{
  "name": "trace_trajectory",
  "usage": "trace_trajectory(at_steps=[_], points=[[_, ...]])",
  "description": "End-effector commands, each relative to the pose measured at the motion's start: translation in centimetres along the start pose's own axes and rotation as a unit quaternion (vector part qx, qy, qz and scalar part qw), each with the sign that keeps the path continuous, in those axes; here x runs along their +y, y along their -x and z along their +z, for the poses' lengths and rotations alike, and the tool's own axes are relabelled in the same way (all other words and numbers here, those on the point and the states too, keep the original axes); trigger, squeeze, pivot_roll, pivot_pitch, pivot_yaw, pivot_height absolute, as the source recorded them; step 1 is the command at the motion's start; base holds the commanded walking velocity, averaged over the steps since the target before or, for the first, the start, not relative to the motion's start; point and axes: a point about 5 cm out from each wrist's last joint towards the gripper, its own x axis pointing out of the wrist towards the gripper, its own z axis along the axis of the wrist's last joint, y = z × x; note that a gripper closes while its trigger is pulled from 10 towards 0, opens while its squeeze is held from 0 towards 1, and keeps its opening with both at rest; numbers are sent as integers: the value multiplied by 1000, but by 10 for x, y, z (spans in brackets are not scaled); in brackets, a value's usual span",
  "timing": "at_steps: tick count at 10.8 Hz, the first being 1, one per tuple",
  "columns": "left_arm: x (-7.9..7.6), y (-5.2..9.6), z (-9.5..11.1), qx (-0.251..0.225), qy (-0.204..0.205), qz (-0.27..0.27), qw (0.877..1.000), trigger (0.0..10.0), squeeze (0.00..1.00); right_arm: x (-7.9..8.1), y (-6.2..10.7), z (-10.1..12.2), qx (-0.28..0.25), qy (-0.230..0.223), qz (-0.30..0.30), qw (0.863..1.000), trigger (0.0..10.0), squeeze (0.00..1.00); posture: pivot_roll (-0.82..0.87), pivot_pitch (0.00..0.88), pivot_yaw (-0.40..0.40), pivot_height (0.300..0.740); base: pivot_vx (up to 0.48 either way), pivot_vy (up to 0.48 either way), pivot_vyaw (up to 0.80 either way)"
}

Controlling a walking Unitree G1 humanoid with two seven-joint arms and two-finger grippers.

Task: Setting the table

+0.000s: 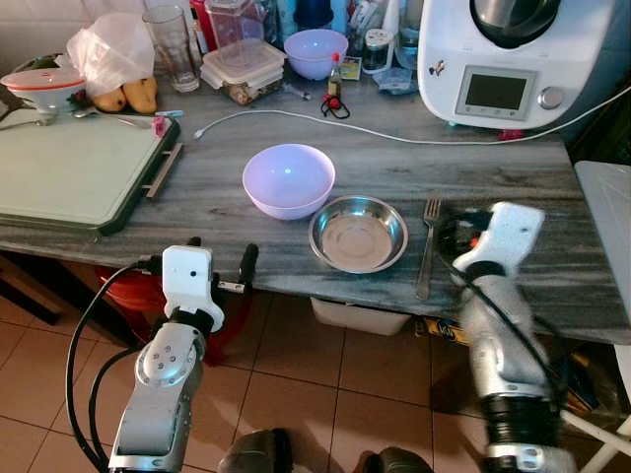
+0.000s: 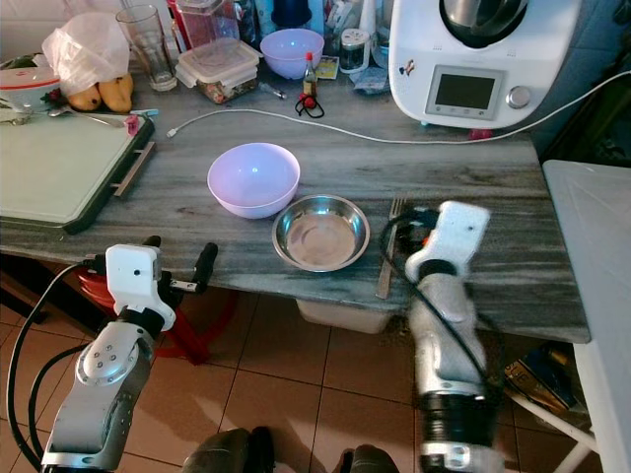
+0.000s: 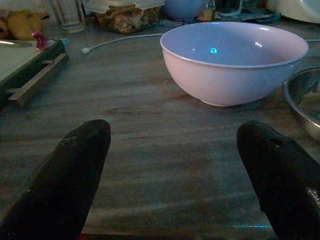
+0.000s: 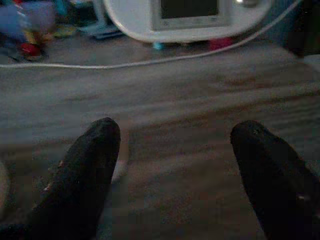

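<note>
Fork (image 1: 428, 246) lies flat on the grey table (image 1: 217, 187), just right of the steel bowl (image 1: 358, 234); tines point away from the robot, handle end toward the near edge; long axis runs roughly front to back, tilted slightly. Right gripper (image 4: 172, 165) is over the table just right of the fork, 2 fingers spread wide, nothing between them. Left gripper (image 3: 175, 170) sits at the near table edge, fingers likewise apart and empty, facing the lilac bowl (image 1: 288, 179), well left of the fork. Judgement: right arm is the nearer; fork lies to its left, so the grasp needs a leftward shift and closing across the handle.
</note>
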Motion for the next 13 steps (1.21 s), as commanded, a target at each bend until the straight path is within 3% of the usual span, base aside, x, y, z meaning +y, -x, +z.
trace_trajectory(at_steps=[1, 3, 6, 13], points=[[-1, 2, 4, -6, -1, -2, 1000, 10000, 0, -6, -4, -4, 19, 12, -17, 1000, 10000, 0, -9, 114, 63, 740, 0, 0, 0], [0, 6, 3, 1, 0, -4, 1000, 10000, 0, -11, -9, -11, 54, 23, -24, 998, 10000, 0, -1, 125, 67, 740, 0, 0, 0], [1, 9, 2, 8, -1, -4, 1000, 10000, 0, -6, -16, -18, 89, 29, -2, 996, 10000, 0, 13, 138, 65, 740, 0, 0, 0], [0, 7, 2, 10, 0, -4, 1000, 10000, 0, 6, -19, -21, 105, 32, 51, 993, 10000, 0, 6, 130, 63, 740, 0, 0, 0]])
